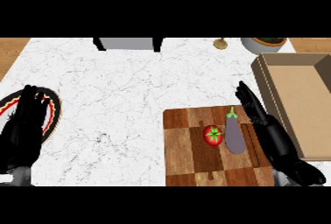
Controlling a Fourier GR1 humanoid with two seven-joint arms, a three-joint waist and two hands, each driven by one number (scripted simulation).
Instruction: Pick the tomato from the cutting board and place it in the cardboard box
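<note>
- Marble counter, cutting board as landmark.
- Tomato mid-board, just left of the eggplant.
- Right hand, fingers straight, over the board's right edge; risk of nudging the eggplant.
- Left hand resting open, far left.

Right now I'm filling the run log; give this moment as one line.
tomato on cutting board, beside eggplant | right hand open, not holding | left hand open | cardboard box without tomato

I see a veined marble worktop, a checkered wood cutting board, a matt cardboard box, and a seemingly glossy tomato.
</note>
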